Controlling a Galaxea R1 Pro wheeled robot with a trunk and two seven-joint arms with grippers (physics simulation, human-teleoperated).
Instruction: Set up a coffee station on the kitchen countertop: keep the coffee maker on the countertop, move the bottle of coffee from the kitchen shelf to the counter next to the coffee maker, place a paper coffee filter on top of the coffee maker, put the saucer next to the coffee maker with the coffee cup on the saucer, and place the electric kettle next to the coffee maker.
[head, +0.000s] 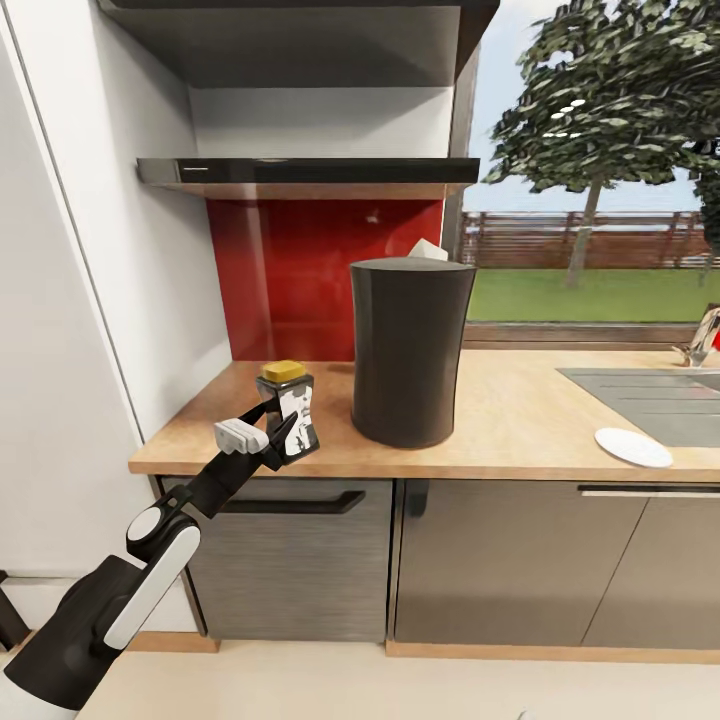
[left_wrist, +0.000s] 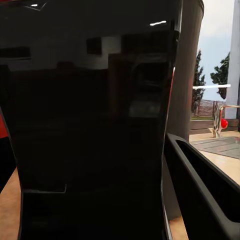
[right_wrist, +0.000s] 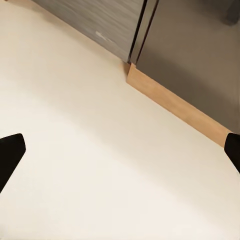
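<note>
The bottle of coffee (head: 297, 400), a dark jar with a golden lid, sits slightly tilted at the countertop's (head: 520, 420) front left, and my left gripper (head: 279, 424) is shut on it. I cannot tell whether its base touches the slab. Seen close in the left wrist view, the bottle (left_wrist: 90, 125) is a dark mass beside one finger (left_wrist: 205, 195). The dark-grey coffee maker (head: 408, 350) stands just right of it. A white paper coffee filter (head: 428, 249) pokes up at the maker's top rear. The saucer (head: 633, 447) lies far right near the front edge. My right gripper (right_wrist: 120, 150) hangs open over the floor.
The black kitchen shelf (head: 300, 171) hangs above a red back panel (head: 290, 280). A sink (head: 650, 395) and faucet (head: 703, 340) are at the right. A white wall (head: 90, 300) borders the counter's left end. Dark cabinet fronts (head: 490, 560) run below.
</note>
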